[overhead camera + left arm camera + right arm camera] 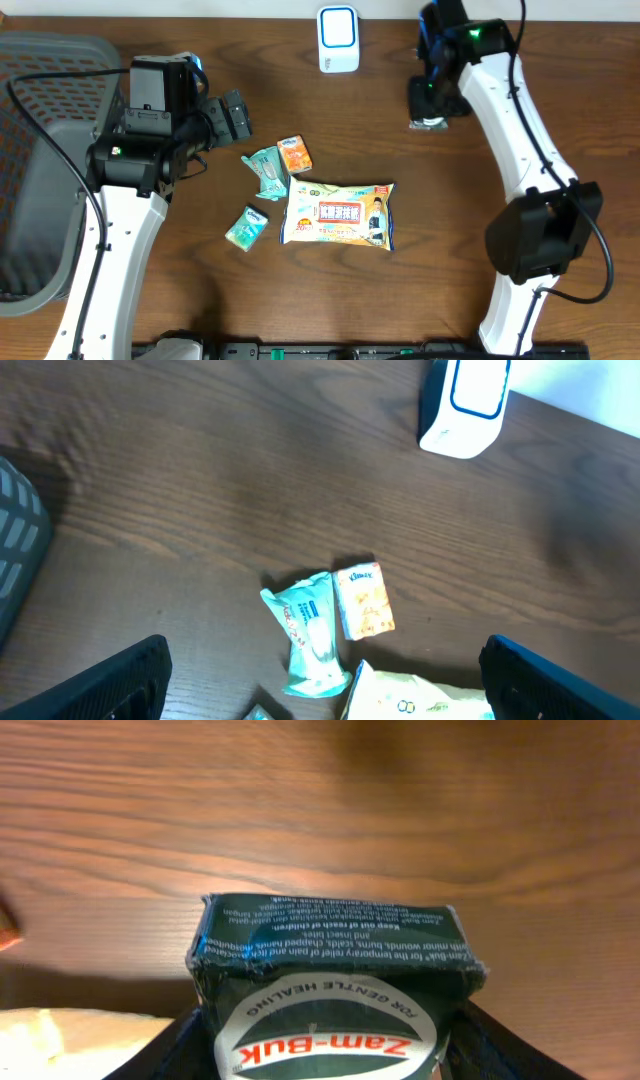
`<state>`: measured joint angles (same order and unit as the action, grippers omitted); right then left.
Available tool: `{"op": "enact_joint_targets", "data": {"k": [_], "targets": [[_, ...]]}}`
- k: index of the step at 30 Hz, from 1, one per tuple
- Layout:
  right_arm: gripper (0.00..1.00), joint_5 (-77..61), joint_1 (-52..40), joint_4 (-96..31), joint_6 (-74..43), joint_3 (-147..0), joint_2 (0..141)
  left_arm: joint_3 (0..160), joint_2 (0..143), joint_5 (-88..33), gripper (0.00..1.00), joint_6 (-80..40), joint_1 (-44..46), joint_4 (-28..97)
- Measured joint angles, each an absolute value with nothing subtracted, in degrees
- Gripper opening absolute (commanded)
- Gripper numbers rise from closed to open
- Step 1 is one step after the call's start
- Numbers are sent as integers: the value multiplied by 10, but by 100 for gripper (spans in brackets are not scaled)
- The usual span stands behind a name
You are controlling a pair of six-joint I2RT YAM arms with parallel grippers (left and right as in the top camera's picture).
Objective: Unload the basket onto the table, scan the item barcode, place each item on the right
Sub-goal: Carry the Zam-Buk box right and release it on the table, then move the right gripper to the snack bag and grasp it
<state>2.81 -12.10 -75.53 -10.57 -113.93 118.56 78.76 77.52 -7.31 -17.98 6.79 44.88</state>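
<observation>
Overhead view shows the right claw [430,112] well above the far right part of the bench [400,300], closed on a dark green Zam-Buk box [330,955]. From the right wrist camera the box fills the space between the two dark fingers [490,1045], which press it on both sides. Its oval label with the red name faces the camera, and one panel with small white text faces up (I see no barcode on these two faces). The box hangs well clear of the wood.

A white scanner [338,38] with a blue ring stands upright, to the left of this claw and a little farther from the robot, apart from the box.

Across the bench the left claw [237,115] is opened wide and holds nothing; its fingers [120,682] show only at the bottom corners of its own camera. Just in front of it, toward the right claw, lie an orange tissue pack [295,153] and a teal sachet [266,171], side by side and touching. A second teal sachet [246,226] and a large wipes pack [340,215] lie nearer to the robot. Behind the left claw, at the bench edge, stands a grey basket [40,60].
</observation>
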Motion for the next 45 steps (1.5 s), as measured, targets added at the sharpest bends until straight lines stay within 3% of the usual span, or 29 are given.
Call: {"op": "enact_joint_targets", "data": {"k": [14, 16, 17, 18, 19, 24, 30, 33, 38, 45], "targets": [[59, 21, 87, -583, -178, -890, 1187, 788, 775, -73, 98, -180, 68, 449], [66, 20, 114, -570, -189, -872, 1187, 788, 775, -73, 98, -180, 68, 449], [76, 19, 126, -565, -192, -867, 1187, 788, 775, -73, 98, -180, 68, 449], [95, 19, 141, -562, -200, -862, 1187, 788, 775, -73, 98, -180, 68, 449], [99, 18, 150, -563, -203, -861, 1187, 788, 775, -73, 98, -180, 68, 449], [99, 15, 161, -593, -207, -866, 1187, 788, 775, -73, 98, -180, 68, 449], [99, -4, 136, -680, -184, -954, 1187, 788, 775, -73, 97, -180, 68, 449], [99, -58, 100, -690, -106, -998, 1182, 788, 775, -73, 98, -180, 68, 449], [99, -193, -39, -690, 89, -1031, 1165, 788, 775, -73, 98, -180, 68, 449], [99, -234, -196, -688, 228, -1031, 1189, 788, 775, -73, 98, -180, 68, 449]]}}
